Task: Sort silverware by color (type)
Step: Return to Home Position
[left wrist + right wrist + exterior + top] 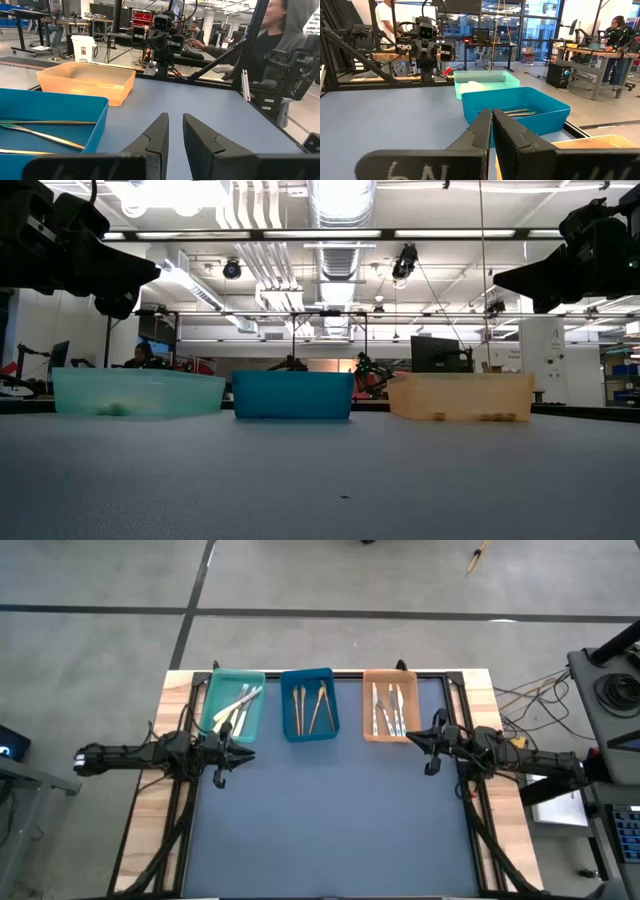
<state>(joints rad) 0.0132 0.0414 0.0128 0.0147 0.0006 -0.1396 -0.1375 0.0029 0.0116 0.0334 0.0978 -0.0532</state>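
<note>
Silverware [392, 710] is seen from above, hidden at table level. Left gripper [175, 117] is slightly parted, right gripper [492, 111] closed.

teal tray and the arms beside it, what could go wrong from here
The left gripper hangs near the teal tray's front edge; a low swing might nudge it.
Its cutlery lies crossed, ends near the wall, so a bump could flip one out.
The right gripper sits as close to the orange tray's corner.
</note>
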